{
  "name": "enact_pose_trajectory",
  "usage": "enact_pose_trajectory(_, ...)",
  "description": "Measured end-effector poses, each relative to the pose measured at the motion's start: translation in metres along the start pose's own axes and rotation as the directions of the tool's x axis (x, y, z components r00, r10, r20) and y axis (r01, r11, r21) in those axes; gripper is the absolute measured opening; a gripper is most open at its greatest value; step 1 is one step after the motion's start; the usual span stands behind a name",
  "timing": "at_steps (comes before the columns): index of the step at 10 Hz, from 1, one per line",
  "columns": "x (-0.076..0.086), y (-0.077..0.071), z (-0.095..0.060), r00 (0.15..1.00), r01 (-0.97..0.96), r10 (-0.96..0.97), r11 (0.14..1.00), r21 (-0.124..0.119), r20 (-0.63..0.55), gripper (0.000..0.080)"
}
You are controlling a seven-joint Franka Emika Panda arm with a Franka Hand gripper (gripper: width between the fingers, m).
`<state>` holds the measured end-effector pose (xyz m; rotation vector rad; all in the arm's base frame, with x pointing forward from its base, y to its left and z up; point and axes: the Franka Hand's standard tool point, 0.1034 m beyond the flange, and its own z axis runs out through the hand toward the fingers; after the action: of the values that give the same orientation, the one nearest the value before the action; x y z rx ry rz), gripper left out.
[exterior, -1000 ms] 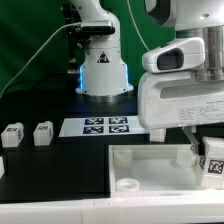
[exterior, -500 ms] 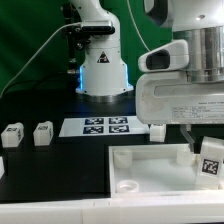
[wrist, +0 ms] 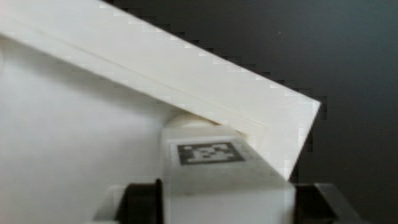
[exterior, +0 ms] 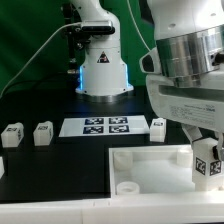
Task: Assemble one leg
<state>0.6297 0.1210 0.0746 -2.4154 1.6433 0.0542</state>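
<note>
My gripper [exterior: 208, 166] is shut on a leg [exterior: 207, 157], a small white block with a black-and-white tag. It holds the leg at the exterior view's right, right at the near-right corner of the large white tray [exterior: 150, 156]. In the wrist view the leg [wrist: 214, 152] sits between my dark fingers [wrist: 139, 202], its round end against the tray's raised rim [wrist: 196, 85] at a corner. Whether the leg touches a socket is hidden.
Two more legs [exterior: 12, 135] [exterior: 43, 133] stand at the exterior view's left, and a third [exterior: 158, 126] stands behind the tray. The marker board [exterior: 105, 126] lies in the middle. The arm's base [exterior: 103, 60] stands at the back.
My wrist has turned and the arm has shifted, turning the held leg about its upright axis at the tray's corner. The leg behind the tray has come fully into view.
</note>
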Motion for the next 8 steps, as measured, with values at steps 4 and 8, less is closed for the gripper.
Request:
enact_pose_trajectory(4, -0.0059, -0.0006, 0.003, 0.89, -0.455, 0.454, 0.89, 0.015, 0.052, 0.0302)
enact_pose_trajectory(8, -0.0052, -0.0011, 0.003, 0.801, -0.597, 0.595, 0.802, 0.015, 0.064, 0.0299)
